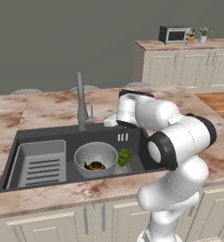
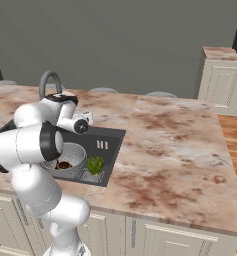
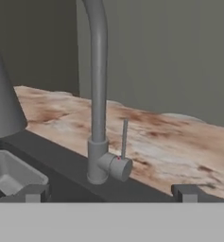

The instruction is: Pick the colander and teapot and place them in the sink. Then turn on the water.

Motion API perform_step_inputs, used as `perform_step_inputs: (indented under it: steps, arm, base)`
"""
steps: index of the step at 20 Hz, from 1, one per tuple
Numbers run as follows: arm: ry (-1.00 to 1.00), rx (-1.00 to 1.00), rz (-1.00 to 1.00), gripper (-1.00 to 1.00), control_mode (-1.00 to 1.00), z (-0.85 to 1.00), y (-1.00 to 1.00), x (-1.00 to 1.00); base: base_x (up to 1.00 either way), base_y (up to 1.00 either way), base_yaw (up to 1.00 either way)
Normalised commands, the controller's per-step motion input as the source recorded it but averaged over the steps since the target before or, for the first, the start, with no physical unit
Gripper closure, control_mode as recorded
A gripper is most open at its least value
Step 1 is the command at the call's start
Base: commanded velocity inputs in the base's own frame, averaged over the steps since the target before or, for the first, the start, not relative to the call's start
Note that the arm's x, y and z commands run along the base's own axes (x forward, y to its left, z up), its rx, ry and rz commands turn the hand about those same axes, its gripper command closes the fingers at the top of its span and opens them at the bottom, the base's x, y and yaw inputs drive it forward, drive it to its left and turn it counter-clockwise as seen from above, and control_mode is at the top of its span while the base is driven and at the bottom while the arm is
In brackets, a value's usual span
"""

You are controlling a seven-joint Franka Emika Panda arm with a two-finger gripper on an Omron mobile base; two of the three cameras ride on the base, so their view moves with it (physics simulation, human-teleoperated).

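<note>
A kitchen with a plain grey-green back wall, cream cabinets and a long counter of pinkish-brown marble [image 1: 47, 111] makes up the scene. In the hand view the gripper [image 3: 109, 193] has its two dark fingertips [image 3: 35, 193] standing far apart at the bottom of the picture, jaws wide and holding nothing. Straight ahead of the fingers, between them and a little beyond, rises the tap [image 3: 98, 94]: a slim grey column with a round side knob at its base and a thin lever [image 3: 124, 137] standing upright just beside the column. The fingers are near the tap's base but not touching it. No stream runs from the spout.

Below and to the left of the fingers in the hand view lies a corner of the grey ribbed tray [image 3: 12, 177] inside the dark basin. From the left base view the sink [image 1: 132, 142] sits under and in front of the hand, its charcoal rim set into the marble. The colander [image 1: 95, 158] rests on the sink floor, below the fingers and nearer the front wall, upright on its feet. The teapot [image 1: 95, 166] lies inside the colander's bowl, dark brown with a gold rim. A green leafy bunch [image 1: 124, 156] sits just beside the colander, touching or nearly touching its rim. Farther off, on a separate cabinet run by the back wall, stand a microwave [image 1: 175, 34] and a small potted plant [image 1: 204, 33].
</note>
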Motion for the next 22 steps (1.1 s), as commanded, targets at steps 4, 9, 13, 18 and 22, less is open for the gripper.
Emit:
perform_step_inputs:
  steps: [4, 9, 13, 18, 22]
  arm:
    - [-0.05, 0.02, -0.08, -1.0, -1.0, 0.0, 0.0, 0.14]
    - [-0.05, 0.0, -0.06, -1.0, -1.0, -0.03, 0.0, 0.09]
    - [-0.05, 0.0, -0.04, -1.0, -1.0, -0.16, 0.0, 0.06]
    - [-0.06, 0.0, 0.0, -1.0, -1.0, -0.21, 0.02, 0.03]
    - [-0.07, 0.0, 0.0, -1.0, -1.0, -0.26, 0.0, 0.0]
  base:
    - [0.0, 0.0, 0.0]
    - [0.0, 0.0, 0.0]
    - [0.0, 0.0, 0.0]
    - [0.0, 0.0, 0.0]
    - [0.0, 0.0, 0.0]
